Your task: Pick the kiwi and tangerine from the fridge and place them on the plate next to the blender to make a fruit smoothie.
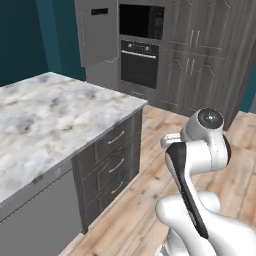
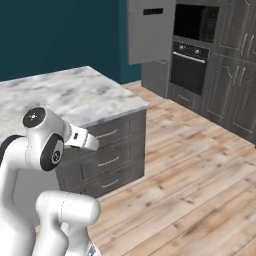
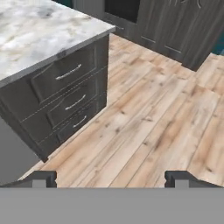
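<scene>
From the left base view a marble-topped island counter (image 1: 55, 115) with a crisp square corner stands over dark drawers with slim metal handles, wood-plank floor (image 1: 150, 200) lies open beside it, and across the room the grey fridge (image 1: 98, 35) rises next to a black wall oven (image 1: 140, 62). The right base view shows the same veined slab ending at a sharp edge above the drawer bank (image 2: 107, 160), with a broad stretch of bare planks running to the fridge (image 2: 150, 30), its flat door panel swung ajar. In the hand view the gripper (image 3: 111, 178) hangs over the floor beside the island's corner, its two dark fingertips (image 3: 41, 178) spread wide with nothing between them.
</scene>
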